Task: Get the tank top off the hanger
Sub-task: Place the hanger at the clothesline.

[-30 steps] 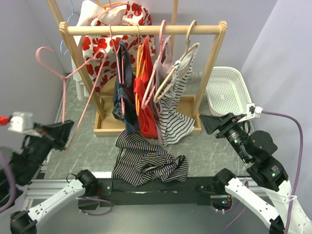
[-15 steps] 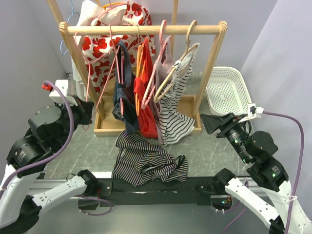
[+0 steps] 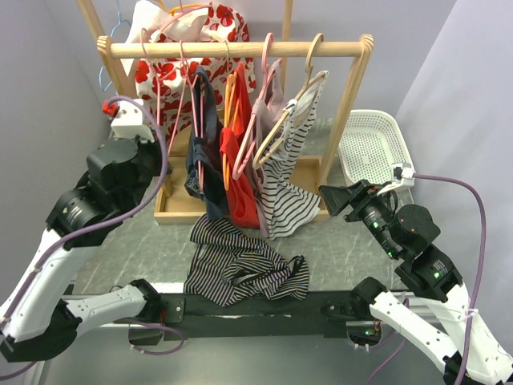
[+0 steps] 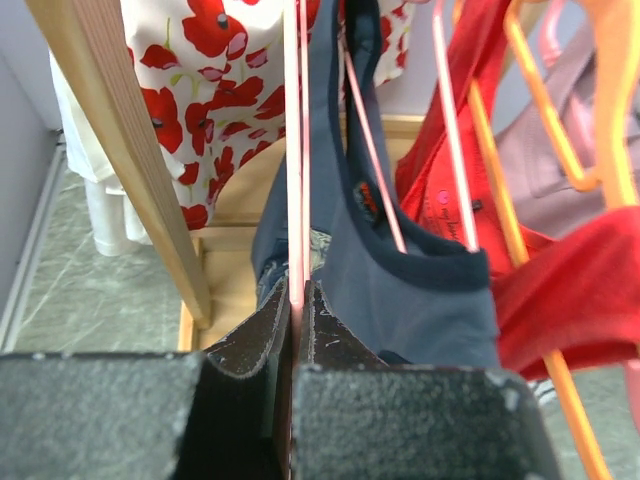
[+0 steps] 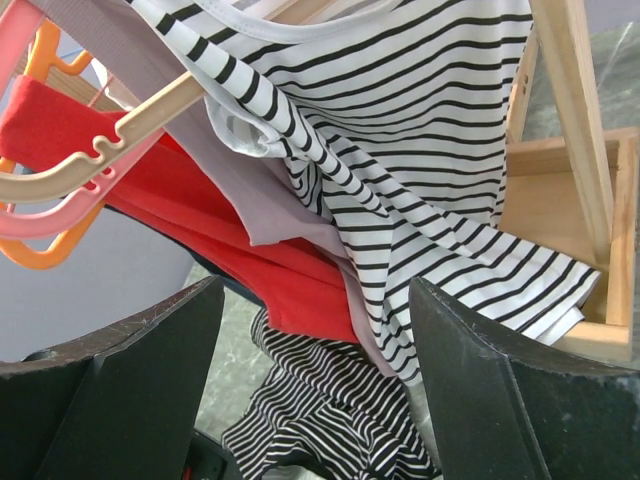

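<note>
A dark striped tank top (image 3: 240, 269) lies crumpled on the table in front of the rack, off any hanger; it also shows in the right wrist view (image 5: 330, 420). My left gripper (image 4: 296, 300) is shut on the wire of a bare pink hanger (image 4: 294, 150), beside a navy top (image 4: 420, 290). In the top view the left gripper (image 3: 156, 170) is at the rack's left post, with the pink hanger (image 3: 171, 112) hooked over the rod. My right gripper (image 5: 315, 300) is open and empty, facing a white striped top (image 5: 450, 150); it is right of the rack (image 3: 333, 200).
The wooden rack (image 3: 240, 50) carries a floral garment (image 3: 160, 80), navy (image 3: 204, 160), red (image 3: 238, 180) and white striped tops (image 3: 288, 192) on hangers. Its wooden base (image 3: 176, 210) sits under them. A white basket (image 3: 369, 144) stands at the right.
My left arm has swung the bare pink hanger from the far left up to the rack, and its hook now sits over the rod. My right arm shifted slightly left.
</note>
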Robot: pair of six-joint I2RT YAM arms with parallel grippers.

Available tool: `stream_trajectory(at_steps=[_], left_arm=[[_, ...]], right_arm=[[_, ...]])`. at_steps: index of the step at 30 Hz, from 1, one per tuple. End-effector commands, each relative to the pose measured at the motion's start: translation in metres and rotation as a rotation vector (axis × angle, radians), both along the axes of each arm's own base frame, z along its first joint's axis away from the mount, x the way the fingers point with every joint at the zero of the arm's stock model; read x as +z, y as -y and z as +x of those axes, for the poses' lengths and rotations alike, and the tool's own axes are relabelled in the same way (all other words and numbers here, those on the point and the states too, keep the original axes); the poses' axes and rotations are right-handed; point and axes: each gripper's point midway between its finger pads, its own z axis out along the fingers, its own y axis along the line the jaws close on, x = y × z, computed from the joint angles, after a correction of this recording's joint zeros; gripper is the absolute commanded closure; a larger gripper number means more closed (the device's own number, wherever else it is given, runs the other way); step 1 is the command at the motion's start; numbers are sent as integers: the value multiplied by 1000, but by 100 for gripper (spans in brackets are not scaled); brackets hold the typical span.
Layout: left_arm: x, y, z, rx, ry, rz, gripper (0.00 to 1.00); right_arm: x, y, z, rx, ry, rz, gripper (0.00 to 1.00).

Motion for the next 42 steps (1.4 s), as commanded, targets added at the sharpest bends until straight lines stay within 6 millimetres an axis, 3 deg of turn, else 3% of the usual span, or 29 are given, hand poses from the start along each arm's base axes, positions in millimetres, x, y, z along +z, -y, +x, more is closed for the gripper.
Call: stream_trajectory(at_steps=[1,12,18,21,26,32,35,38,42], left_arm=[[13,-7,7,56,17,21,99],[-16,-18,-1,92,-53,52,98],[-16,-22,-12,68,-52,27,84],[-20,-23,-15,63,-61,27,67],[-20,-25,-20,55,-55,12,53],[8,-46,-40,79,39,-79,50],[17,-50,-50,58,84,-118,40],[35,-43,-70,-75,155,-173,40],[72,-15,-114,-385,307,-237,34]], right_arm=[[16,2,3,-12,56,4,17],[13,2,5,-18,49,1,16],[14,0,7,-17,47,10,15],[14,0,7,-16,47,16,14],[14,-1,6,-14,45,18,13],[10,5,7,-41,28,-4,9],[7,10,7,-64,17,-18,6],[5,13,8,-79,5,-28,5],[5,13,8,-82,0,-25,4]])
